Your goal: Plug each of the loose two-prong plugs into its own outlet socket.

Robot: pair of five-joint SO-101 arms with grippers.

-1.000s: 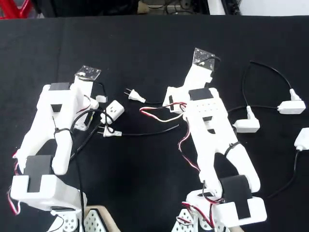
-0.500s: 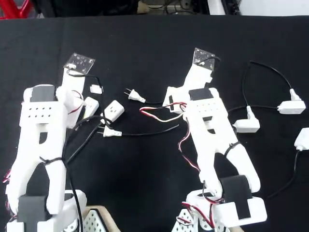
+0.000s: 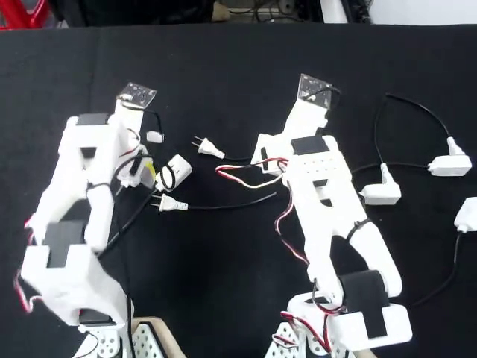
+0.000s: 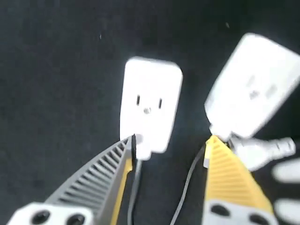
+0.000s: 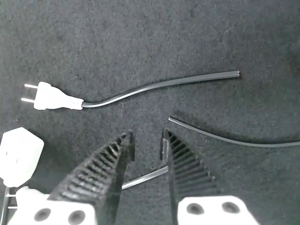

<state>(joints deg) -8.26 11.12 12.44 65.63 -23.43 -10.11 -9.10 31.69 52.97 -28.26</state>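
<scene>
Black cloth (image 3: 223, 67) bears a loose plug (image 3: 211, 150), clutter (image 3: 253, 10) beyond.

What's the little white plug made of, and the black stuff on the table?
The plug looks like smooth white plastic: even colour, rounded moulded edges. Its two prongs look like pale metal, thin and straight, but that's uncertain. The table cover seems to be black cloth, maybe felt: fuzzy and matte, with no shine.

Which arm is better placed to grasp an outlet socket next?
Left. The left hand, open, has a white socket just beyond its fingertips and a second socket beside it. The right hand, mostly closed, hangs over black cloth and a cable, nearer a loose plug.
</scene>
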